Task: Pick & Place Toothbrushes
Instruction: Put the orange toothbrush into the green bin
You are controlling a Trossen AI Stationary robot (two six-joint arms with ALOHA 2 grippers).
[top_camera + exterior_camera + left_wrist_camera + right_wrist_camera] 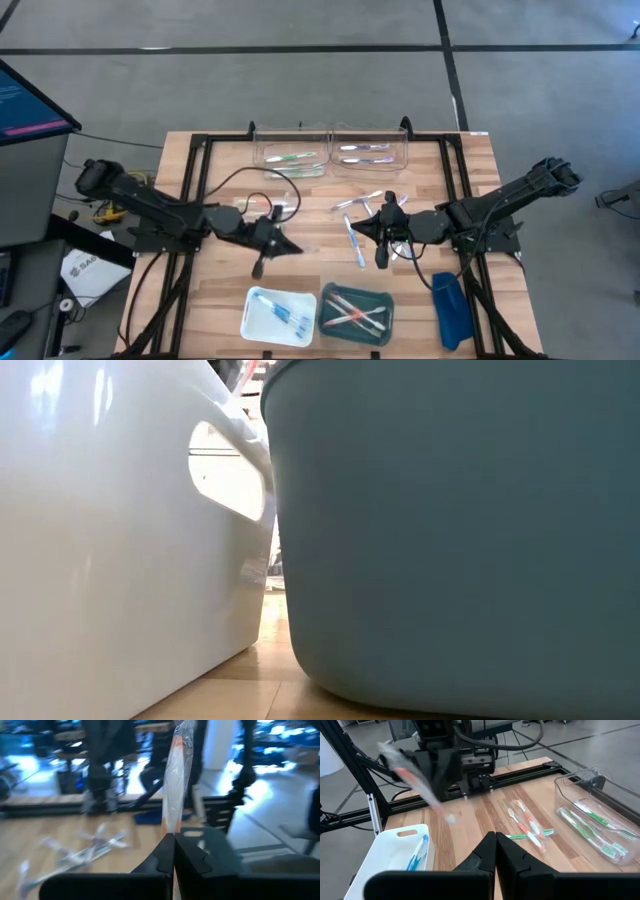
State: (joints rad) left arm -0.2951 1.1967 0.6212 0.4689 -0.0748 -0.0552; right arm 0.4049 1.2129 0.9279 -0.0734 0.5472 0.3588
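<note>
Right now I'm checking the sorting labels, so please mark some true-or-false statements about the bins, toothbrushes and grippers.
1. The left gripper is shut on a clear-wrapped orange toothbrush. True.
2. The white plastic bin holds blue toothbrushes. True.
3. The teal plastic bin is empty. False: it holds pink and white toothbrushes.
4. The right gripper holds a green toothbrush. False: it is shut on nothing.
5. Green toothbrushes lie in a clear plastic tray. True.
</note>
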